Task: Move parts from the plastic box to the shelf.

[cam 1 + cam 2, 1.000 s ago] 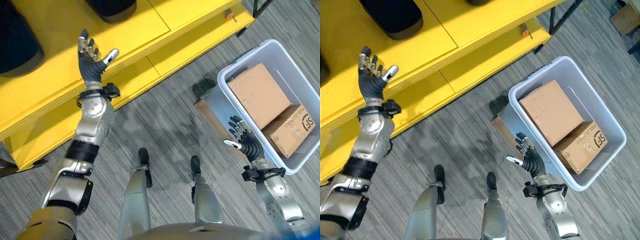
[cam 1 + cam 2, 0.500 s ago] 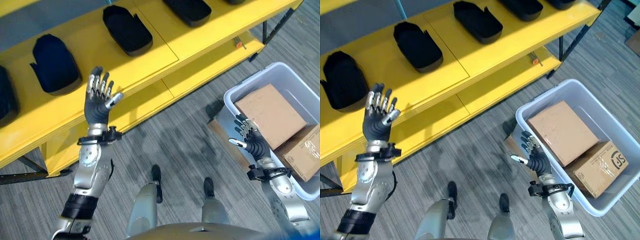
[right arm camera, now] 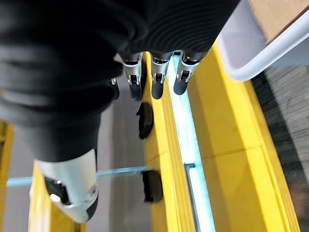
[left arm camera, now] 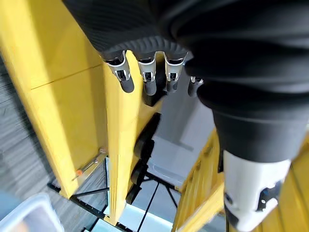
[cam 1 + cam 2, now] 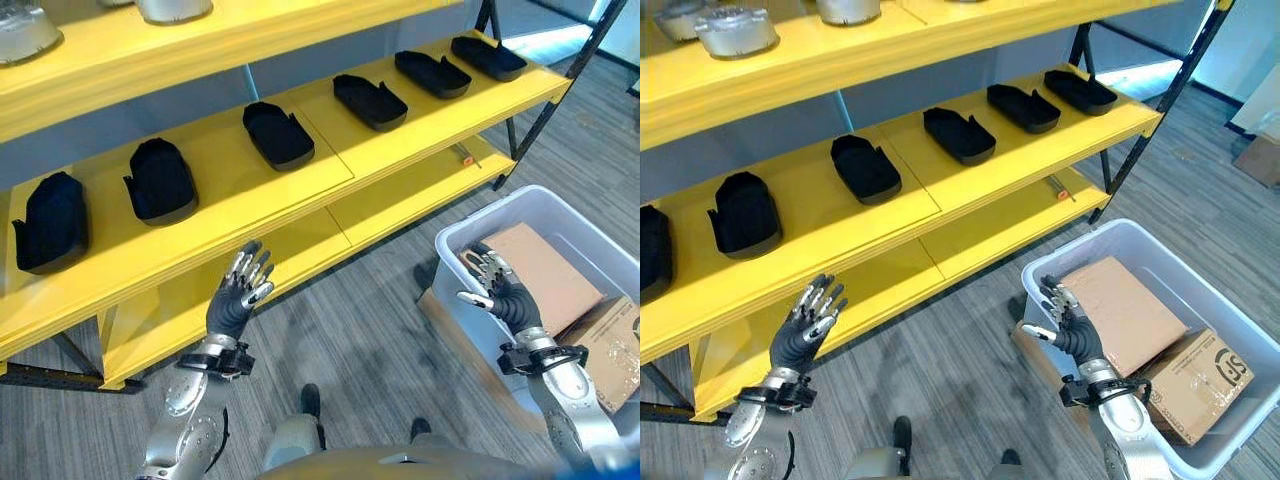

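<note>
The pale plastic box stands on the floor at the right and holds two brown cardboard boxes, a large one and a smaller one. My right hand hovers open at the box's near left rim, fingers straight and holding nothing. Open and empty as well, my left hand is raised in front of the yellow shelf's lower board, its fingers spread. Several black moulded parts lie in a row on the middle board.
Silver metal parts sit on the top board. A small orange-tipped item lies on the lowest board. A black shelf leg stands beside the box. Flat cardboard sticks out under the box. Grey carpet lies between shelf and box.
The camera has tilted up, bringing more of the shelf into view. My left hand has moved to a new spot, a little higher than before. The right hand stays by the box rim.
</note>
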